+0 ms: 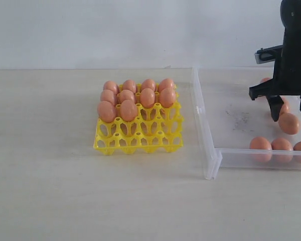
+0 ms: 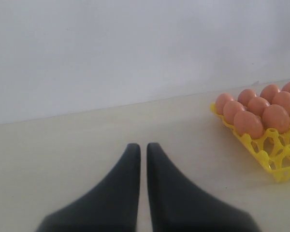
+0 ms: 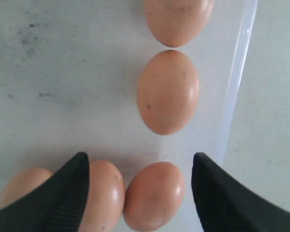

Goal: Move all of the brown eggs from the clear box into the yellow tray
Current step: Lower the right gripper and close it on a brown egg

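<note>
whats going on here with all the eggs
A two-arm robot is moving brown eggs from the clear box into the yellow tray. About ten already sit in the tray. The right end effector hangs open over loose eggs in the box; the left end effector is shut and empty over the table.

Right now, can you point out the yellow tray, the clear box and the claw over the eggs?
yellow tray (image 1: pixel 140 136): exterior view, empty front lattice.
clear box (image 1: pixel 212 161): exterior view, near corner wall.
right gripper (image 3: pixel 140 158): right wrist view, midway between its open fingertips.
</note>
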